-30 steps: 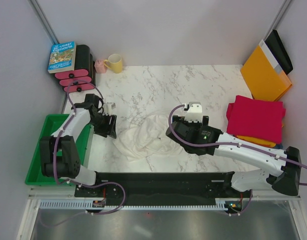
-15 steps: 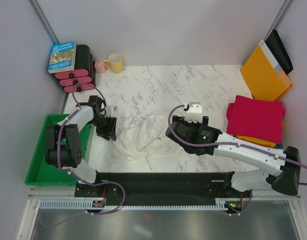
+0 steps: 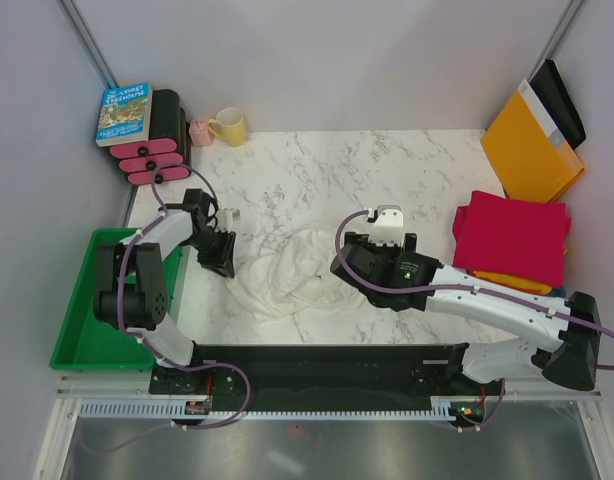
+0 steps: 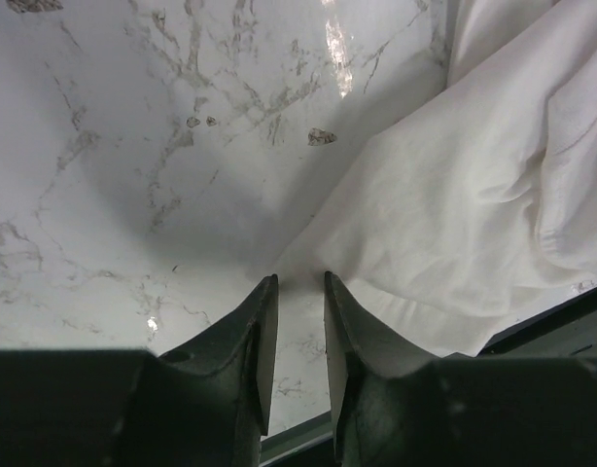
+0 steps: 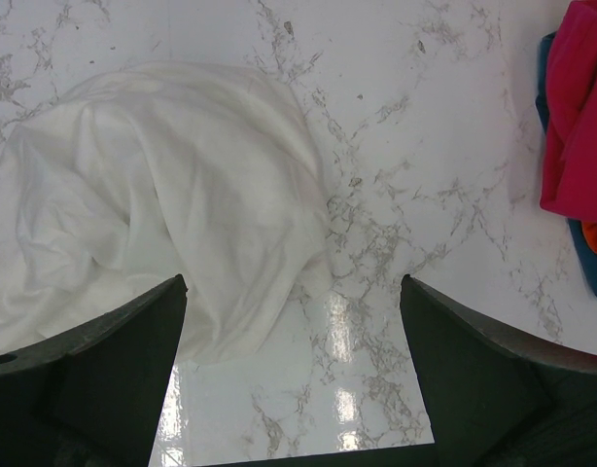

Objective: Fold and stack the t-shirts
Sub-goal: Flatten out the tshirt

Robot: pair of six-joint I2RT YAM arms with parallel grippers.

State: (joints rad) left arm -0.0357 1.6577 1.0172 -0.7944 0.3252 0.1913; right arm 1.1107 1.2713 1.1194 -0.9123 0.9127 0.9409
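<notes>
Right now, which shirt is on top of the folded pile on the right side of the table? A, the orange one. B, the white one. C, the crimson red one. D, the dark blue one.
C: the crimson red shirt lies uppermost there, with the orange shirt peeking out beneath it, while the white shirt sits crumpled mid-table.

Robotics lab cell: plain pale panel walls box in a marbled white tabletop and black mounting rail.
</notes>
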